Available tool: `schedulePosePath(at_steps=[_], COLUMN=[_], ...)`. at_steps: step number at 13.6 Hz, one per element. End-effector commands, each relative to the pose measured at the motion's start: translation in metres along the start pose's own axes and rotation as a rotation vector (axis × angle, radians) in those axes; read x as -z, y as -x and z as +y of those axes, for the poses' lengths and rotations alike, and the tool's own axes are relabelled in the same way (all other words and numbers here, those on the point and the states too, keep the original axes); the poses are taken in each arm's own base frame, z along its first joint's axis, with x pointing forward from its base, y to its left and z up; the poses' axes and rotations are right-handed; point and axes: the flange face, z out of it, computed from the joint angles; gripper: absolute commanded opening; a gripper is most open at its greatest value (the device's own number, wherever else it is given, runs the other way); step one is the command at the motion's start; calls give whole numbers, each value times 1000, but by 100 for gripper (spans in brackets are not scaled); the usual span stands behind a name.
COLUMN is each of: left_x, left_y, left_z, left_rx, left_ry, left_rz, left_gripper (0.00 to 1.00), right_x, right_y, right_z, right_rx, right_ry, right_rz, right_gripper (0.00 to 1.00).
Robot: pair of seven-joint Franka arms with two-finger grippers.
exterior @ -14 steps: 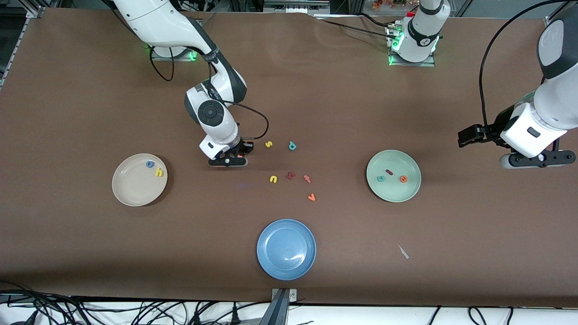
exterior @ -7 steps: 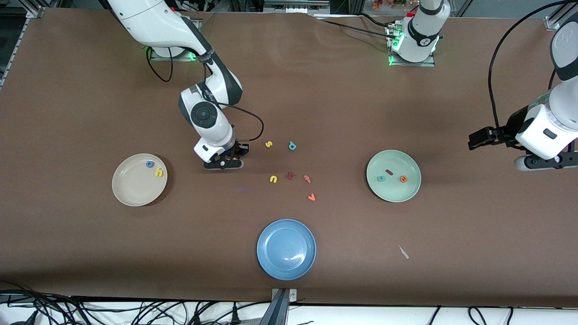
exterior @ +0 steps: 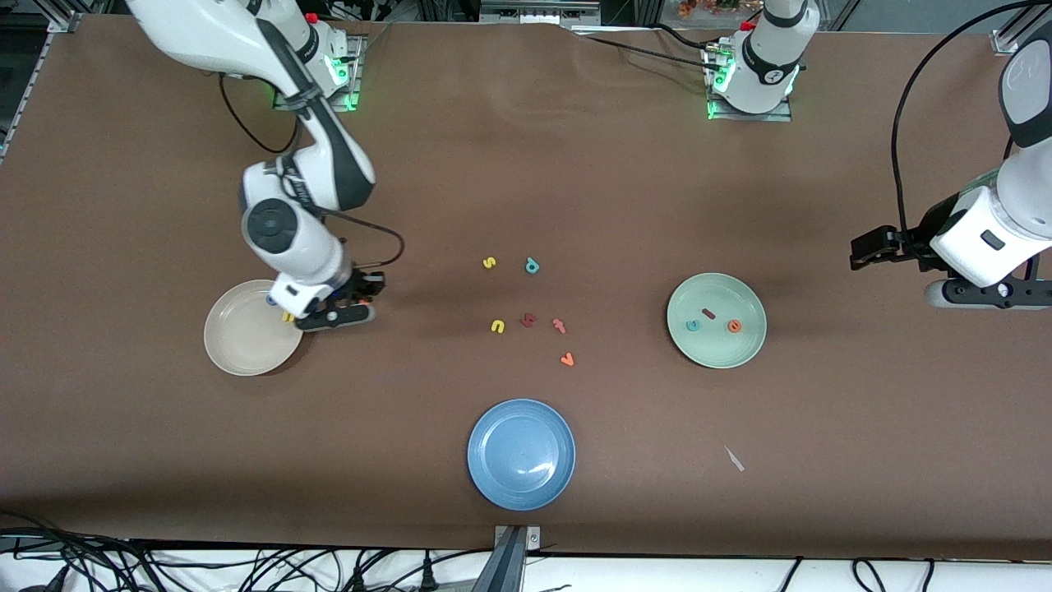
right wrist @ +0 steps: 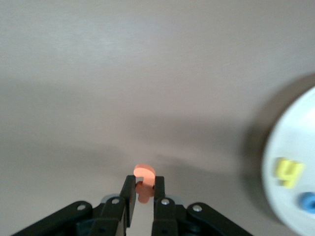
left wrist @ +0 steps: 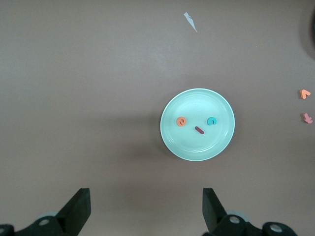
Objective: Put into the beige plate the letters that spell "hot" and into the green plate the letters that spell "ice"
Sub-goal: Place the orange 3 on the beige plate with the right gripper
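The right gripper (right wrist: 143, 196) pinches the orange "t" (right wrist: 143, 178) just beside the beige plate (exterior: 238, 341). The left gripper (left wrist: 146, 211) waits with its fingers wide, up over the table near the green plate (left wrist: 172, 142).

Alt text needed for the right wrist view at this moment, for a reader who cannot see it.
The right gripper pinches a small orange foam letter between shut fingers, above bare brown table. At one edge of the view, part of the beige plate shows, with the yellow "h" and the blue "o" lying in it.
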Motion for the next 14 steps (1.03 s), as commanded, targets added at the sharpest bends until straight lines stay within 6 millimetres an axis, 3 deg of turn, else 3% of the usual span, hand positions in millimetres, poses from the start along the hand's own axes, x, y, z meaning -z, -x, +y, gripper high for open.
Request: schedulePosePath(at_steps=[1,3,6,8,11,14], left_x=[5,8,7,6,4,5], left_y=[1,3,4,4,3,3], left_z=[-7,-22,-18,-14,-17,-26], left_rx=[-19,6,-2,-10,-19,-74], left_ry=[20,28,31,31,32,23], left_rz=[9,11,4,-1,-4,3], left_gripper=[100,100,100,100,100,99], right_x=[17,25,29,31,31,36], right_y=[6,13,23,28,31,30], right_z=[39,87,154,181,194,194], right_rx=[95,163,240,272,265,251], right_ry=[8,23,49,59,58,57], right_rz=[-9,-16,-21,-23,-25,-19], right_gripper=[14,15,16,18,28,49])
